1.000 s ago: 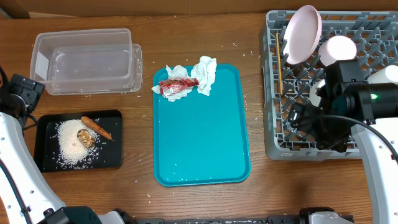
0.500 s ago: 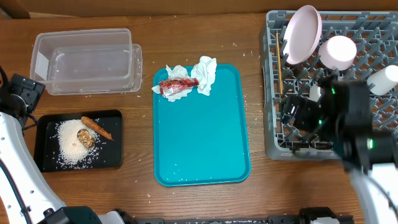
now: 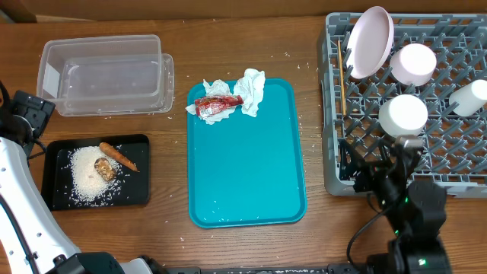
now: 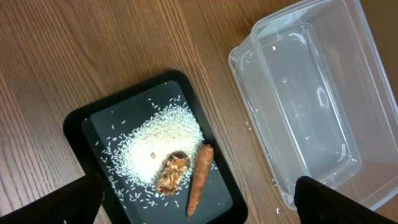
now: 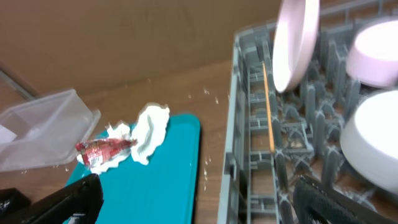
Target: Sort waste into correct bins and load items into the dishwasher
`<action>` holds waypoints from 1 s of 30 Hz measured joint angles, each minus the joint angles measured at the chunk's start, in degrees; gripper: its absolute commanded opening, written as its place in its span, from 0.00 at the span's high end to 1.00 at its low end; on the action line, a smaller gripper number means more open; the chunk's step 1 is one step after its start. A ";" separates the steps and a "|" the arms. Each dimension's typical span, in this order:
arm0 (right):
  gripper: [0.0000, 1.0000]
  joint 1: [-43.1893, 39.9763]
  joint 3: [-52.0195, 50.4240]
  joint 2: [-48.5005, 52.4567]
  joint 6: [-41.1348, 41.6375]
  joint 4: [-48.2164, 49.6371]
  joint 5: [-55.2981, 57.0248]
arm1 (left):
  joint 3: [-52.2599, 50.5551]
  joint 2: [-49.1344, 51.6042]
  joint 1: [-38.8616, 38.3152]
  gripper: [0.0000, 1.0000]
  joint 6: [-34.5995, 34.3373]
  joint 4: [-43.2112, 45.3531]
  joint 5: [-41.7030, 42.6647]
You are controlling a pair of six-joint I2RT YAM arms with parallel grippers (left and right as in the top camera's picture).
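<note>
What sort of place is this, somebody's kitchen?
Probably a test bench staged as a kitchen clean-up station: a grey dish rack holding dishes, a teal tray with rubbish, a black tray of food scraps on one wooden table.

The left arm (image 3: 11, 164) runs along the left edge of the overhead view, a white link bent up to a black wrist. Its left pincer (image 4: 199, 204) points down, jaws spread wide. The right arm (image 3: 415, 217) sits low at the near right. Its right pincer (image 5: 196, 202) is angled forward, jaws likewise wide apart.
</note>
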 measured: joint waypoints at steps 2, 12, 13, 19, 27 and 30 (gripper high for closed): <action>0.00 0.00 -4.20 -3.26 0.02 4.66 -0.04 | 0.00 0.00 0.00 0.00 0.00 0.00 -0.02; 0.00 -0.07 -17.64 -14.62 0.00 16.68 -0.20 | 0.00 0.00 0.00 0.00 0.00 -0.04 0.00; 0.00 -0.09 -18.29 -15.65 -0.02 16.70 -0.17 | 0.00 0.00 0.00 0.00 0.00 0.02 0.00; 0.00 -1.97 -20.52 -23.02 0.02 13.38 0.07 | 0.00 0.00 0.00 0.00 0.00 0.00 -0.02; 0.00 -4.85 -20.52 -24.41 -3.41 10.38 0.83 | 0.00 0.00 0.00 0.00 0.00 0.00 -0.02; 0.00 -4.85 -20.52 -24.41 -6.05 10.38 0.90 | 0.00 0.00 0.00 0.00 0.00 0.00 0.00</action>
